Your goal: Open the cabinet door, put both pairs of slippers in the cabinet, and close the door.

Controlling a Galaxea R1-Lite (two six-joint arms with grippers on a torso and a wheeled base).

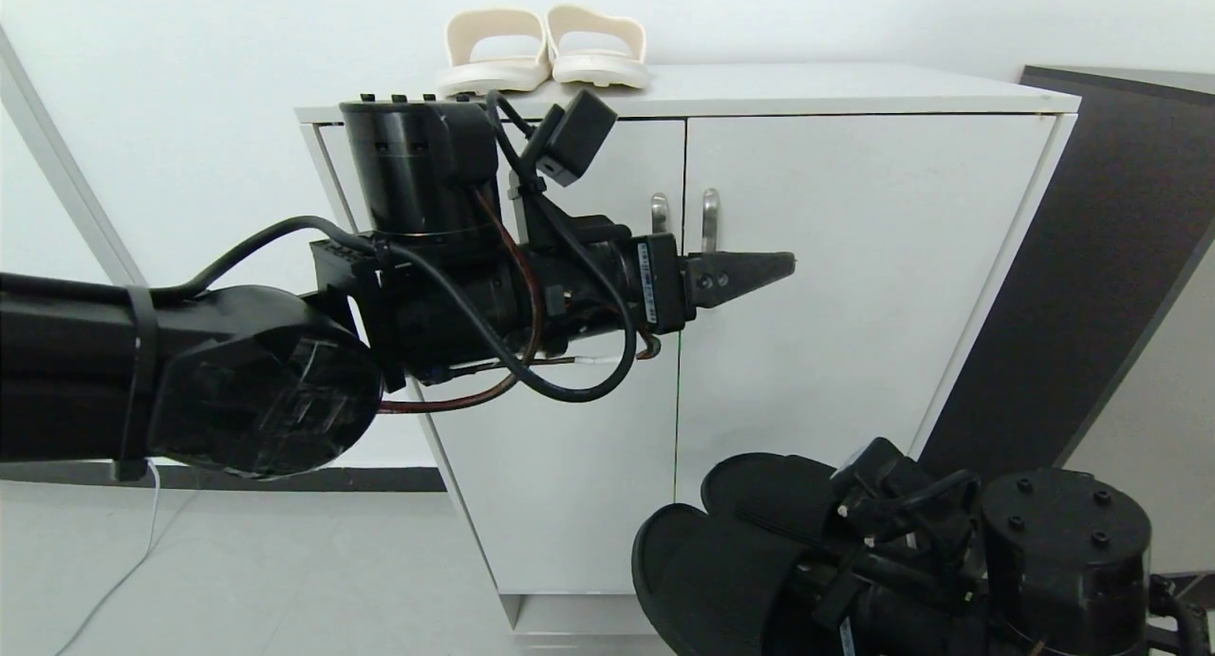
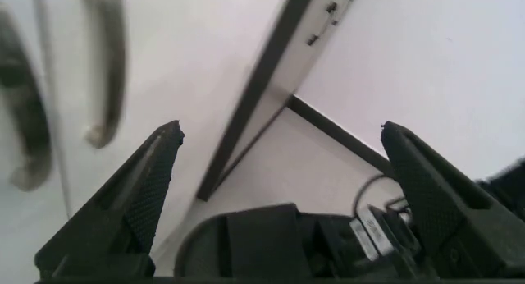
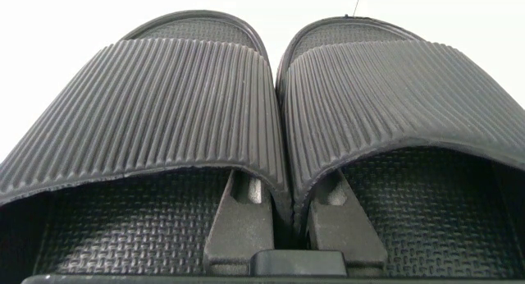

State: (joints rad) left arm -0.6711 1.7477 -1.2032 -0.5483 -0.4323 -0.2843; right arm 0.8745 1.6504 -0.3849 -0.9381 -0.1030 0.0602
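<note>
Black slippers (image 3: 262,112): your right pincer holds this pair side by side, at the lower right of the head view, in front of the bottom of the cabinet.
Right pincer (image 3: 291,235): its two fingers squeeze the inner walls of the pair together. Hold that squeeze firm while the other arm works.
Left pincer (image 1: 774,265): in the middle of the head view, wide open with nothing in it, close in front of the door handles.
Door handles (image 1: 710,217): two metal loops, one on each door, in the upper middle. Neither one sits between the open fingers yet.
Cabinet (image 1: 854,305): both doors are shut, so I think opening one comes first.
White slippers (image 1: 546,53): this pair sits on the cabinet top, at the upper middle of the head view.
How to do it well: pick one handle and slide the open fingers around it until it sits deep between them. Then close, and pull in a curve, the way the door swings.
Watch out: the swinging door could bump the black pair, so hold it out of the way.
</note>
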